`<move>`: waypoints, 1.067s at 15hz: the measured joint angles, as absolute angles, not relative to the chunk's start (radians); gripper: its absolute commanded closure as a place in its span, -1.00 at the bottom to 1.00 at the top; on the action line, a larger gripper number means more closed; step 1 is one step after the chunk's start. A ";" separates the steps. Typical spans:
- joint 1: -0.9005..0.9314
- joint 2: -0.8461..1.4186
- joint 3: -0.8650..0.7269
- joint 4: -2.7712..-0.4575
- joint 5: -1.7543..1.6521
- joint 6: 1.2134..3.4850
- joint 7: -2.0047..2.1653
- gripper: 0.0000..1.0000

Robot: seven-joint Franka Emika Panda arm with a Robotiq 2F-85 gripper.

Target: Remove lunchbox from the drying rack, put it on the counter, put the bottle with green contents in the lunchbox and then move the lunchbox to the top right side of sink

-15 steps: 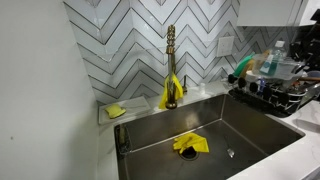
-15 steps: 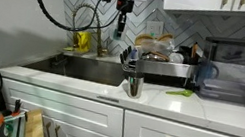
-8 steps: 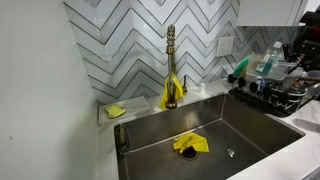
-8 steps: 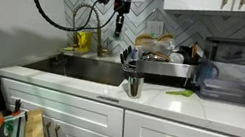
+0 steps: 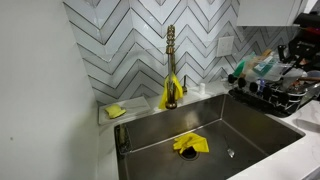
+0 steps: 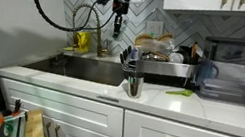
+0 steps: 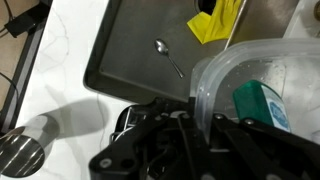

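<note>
My gripper (image 7: 195, 120) is shut on the side wall of the clear lunchbox (image 7: 250, 70) and holds it in the air over the drying rack. A bottle with green contents (image 7: 262, 105) lies inside the lunchbox. In an exterior view the gripper (image 5: 285, 52) holds the lunchbox (image 5: 264, 68) at the right, just above the black drying rack (image 5: 280, 100) beside the sink (image 5: 170, 135). In an exterior view the gripper (image 6: 119, 15) hangs near the gold faucet (image 6: 95, 23), left of the rack (image 6: 168, 71); the see-through lunchbox is hard to make out there.
A yellow cloth (image 5: 190, 144) and a spoon (image 7: 168, 55) lie in the sink. Another yellow cloth (image 5: 168, 95) hangs at the faucet (image 5: 171, 60). A yellow sponge (image 5: 116, 111) sits on the back ledge. A steel cup (image 6: 133, 81) stands on the white counter (image 6: 207, 109).
My gripper with the lunchbox has shifted a little away from the rack toward the faucet side. Nothing else has moved.
</note>
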State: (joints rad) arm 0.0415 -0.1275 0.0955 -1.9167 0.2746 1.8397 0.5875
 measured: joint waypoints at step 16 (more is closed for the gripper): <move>0.166 0.155 0.201 -1.752 0.273 2.019 0.928 0.97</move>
State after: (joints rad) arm 0.1663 0.1553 0.2008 -1.7519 0.2725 2.0195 0.9278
